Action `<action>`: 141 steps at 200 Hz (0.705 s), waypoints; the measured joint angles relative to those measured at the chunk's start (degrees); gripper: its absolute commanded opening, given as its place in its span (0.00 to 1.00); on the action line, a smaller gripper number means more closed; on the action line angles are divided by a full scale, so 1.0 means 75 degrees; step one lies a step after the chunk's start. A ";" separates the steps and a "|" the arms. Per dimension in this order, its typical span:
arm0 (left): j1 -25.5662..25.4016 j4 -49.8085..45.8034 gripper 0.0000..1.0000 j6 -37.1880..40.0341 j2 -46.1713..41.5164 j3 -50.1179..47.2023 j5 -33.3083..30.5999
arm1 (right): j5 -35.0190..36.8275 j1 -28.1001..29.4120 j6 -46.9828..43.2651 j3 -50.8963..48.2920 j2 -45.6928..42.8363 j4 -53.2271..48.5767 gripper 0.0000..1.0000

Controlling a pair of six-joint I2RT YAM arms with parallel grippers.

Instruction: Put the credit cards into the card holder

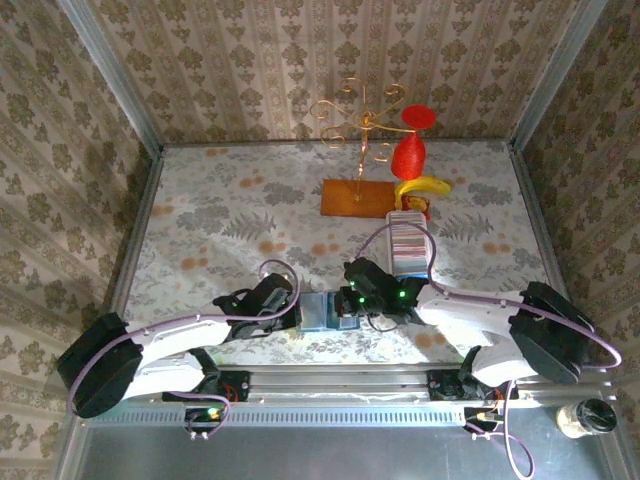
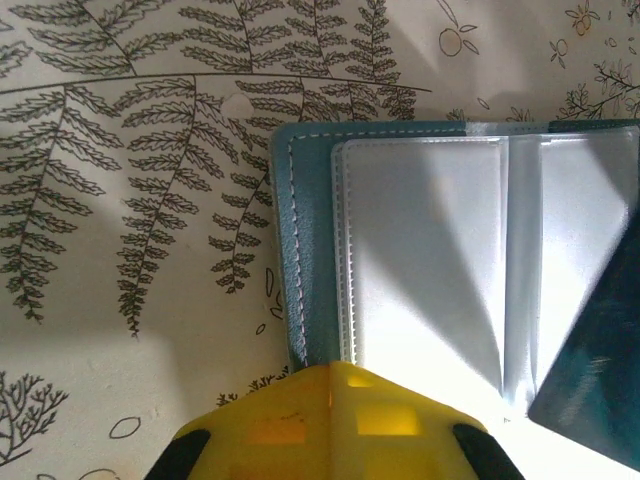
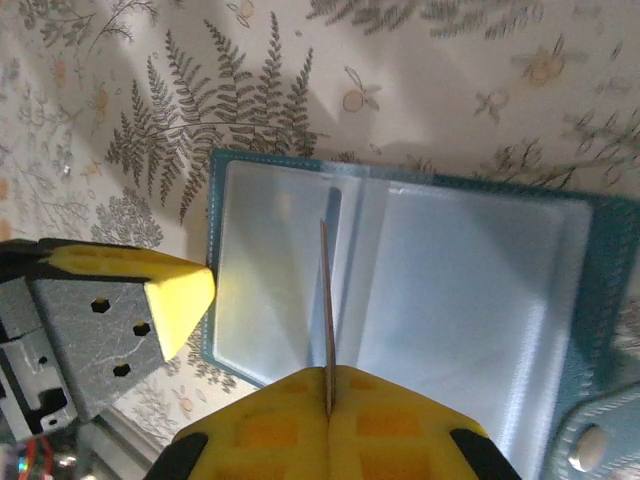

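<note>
A: Top view: card holder [image 1: 322,312] logged open at the near edge of the table [image 1: 200,225], between both grippers. At its 2 o'clock a white tray [image 1: 391,250], pale cards [image 1: 408,248] stood in it.

B: Right wrist view: right gripper [image 3: 328,400] clamped on one credit card [image 3: 326,300], seen edge-on over the clear sleeves [image 3: 470,290]. Left wrist view: left gripper [image 2: 330,400] closed at the holder's edge.

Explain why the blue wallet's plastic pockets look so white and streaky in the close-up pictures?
Left wrist view: light glares off the card holder's clear sleeves, with a diagonal shadow across them. Right wrist view: softer sheen, the right gripper's yellow fingertips sharp. Top view: uneven lighting.
</note>
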 measured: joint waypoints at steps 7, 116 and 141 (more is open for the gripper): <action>0.0000 0.0000 0.05 0.0000 -0.0003 -0.0003 -0.0012 | 0.0099 -0.0009 -0.0300 0.0146 -0.0216 -0.0283 0.00; 0.0000 0.0003 0.05 0.0108 -0.0015 0.0000 -0.0009 | 0.1061 -0.1626 -1.1016 0.1982 -0.2259 -0.5718 0.00; 0.0000 0.0006 0.05 0.0149 -0.0050 0.0000 -0.0009 | 0.1236 -0.1874 -1.2316 0.1553 -0.2180 -0.5986 0.00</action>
